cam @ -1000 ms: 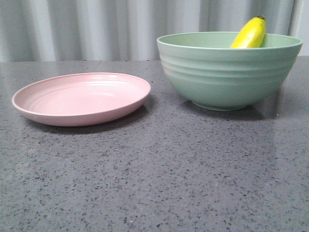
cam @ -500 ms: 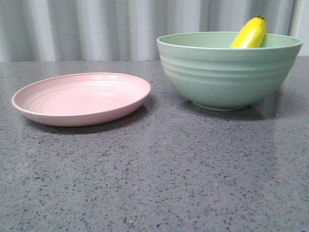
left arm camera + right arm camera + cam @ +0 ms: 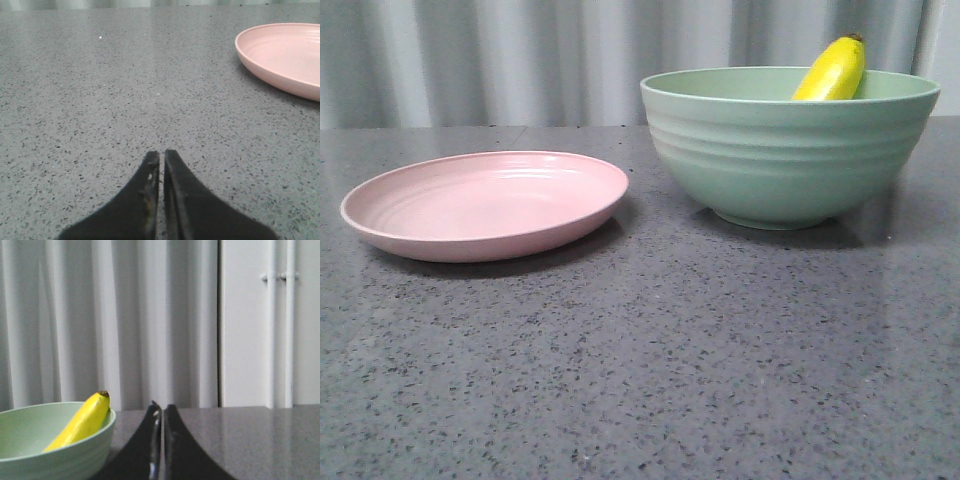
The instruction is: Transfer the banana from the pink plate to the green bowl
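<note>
The yellow banana (image 3: 833, 70) leans inside the pale green bowl (image 3: 785, 160), its dark tip poking above the far right rim; the right wrist view shows the banana (image 3: 82, 422) resting on the bowl (image 3: 55, 450) wall. The pink plate (image 3: 485, 205) lies bare to the left of the bowl. My left gripper (image 3: 162, 154) is shut with nothing in it, low over the counter, with the pink plate (image 3: 282, 57) off to one side. My right gripper (image 3: 161, 407) is shut and holds nothing, beside the bowl. Neither gripper shows in the front view.
The speckled grey counter (image 3: 650, 370) stretches toward the front. A pale pleated curtain (image 3: 520, 60) hangs behind the table, and a white panel with pipes (image 3: 277, 320) stands beyond it in the right wrist view.
The front view has shifted slightly, so plate and bowl sit a few pixels further left. The banana stays in the bowl.
</note>
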